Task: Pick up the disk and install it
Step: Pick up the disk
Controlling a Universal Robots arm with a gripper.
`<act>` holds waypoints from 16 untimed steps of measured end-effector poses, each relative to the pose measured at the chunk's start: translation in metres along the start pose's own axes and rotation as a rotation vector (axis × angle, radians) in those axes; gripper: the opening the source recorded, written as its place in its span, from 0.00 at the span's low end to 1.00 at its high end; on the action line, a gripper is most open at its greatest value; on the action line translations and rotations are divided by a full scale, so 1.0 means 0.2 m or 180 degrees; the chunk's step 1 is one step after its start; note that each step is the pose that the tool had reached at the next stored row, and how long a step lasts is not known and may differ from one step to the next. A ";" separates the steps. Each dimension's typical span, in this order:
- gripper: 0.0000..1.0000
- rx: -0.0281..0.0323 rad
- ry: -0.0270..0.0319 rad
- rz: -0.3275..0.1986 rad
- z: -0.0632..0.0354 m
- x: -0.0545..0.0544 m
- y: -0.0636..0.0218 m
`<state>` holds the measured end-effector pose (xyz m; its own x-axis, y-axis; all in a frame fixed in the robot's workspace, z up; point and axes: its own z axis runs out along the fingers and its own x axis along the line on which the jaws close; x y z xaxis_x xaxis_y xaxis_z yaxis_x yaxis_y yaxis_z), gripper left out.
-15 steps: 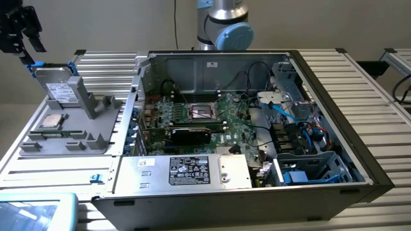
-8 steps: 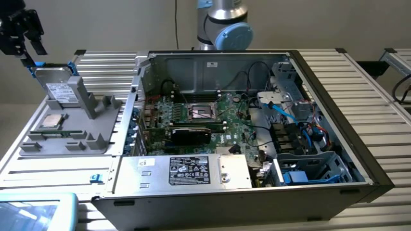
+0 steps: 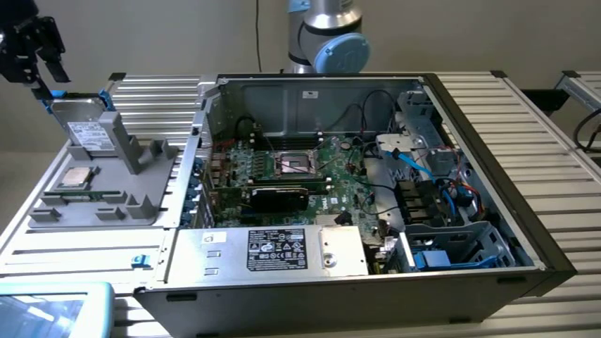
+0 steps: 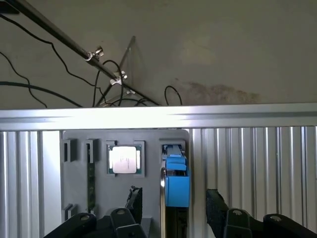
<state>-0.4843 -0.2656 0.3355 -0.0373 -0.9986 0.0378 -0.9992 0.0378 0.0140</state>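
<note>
Hovering over disk (image 3: pixel 89 130): gripper (image 3: pixel 47 79) spread wide, fingers (image 4: pixel 133 201) either side of blue bracket, no contact seen. Disk upright in grey holder (image 3: pixel 94 211), exterior view's far left, beside open PC case (image 3: pixel 488 232). Pick not done, install not begun; early stage.

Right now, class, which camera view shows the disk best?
The exterior view: the disk stands upright in the grey holder, labelled face visible. The wrist view catches it edge-on, mostly its blue bracket.
</note>
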 end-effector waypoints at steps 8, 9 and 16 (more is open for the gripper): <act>0.63 -0.0001 -0.0031 0.0000 0.073 0.00 0.003; 0.63 -0.0001 -0.0041 0.0000 0.081 0.00 0.002; 0.63 -0.0005 -0.0146 -0.0002 0.132 0.05 -0.001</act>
<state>-0.4850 -0.2770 0.3094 -0.0373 -0.9993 -0.0080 -0.9992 0.0372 0.0154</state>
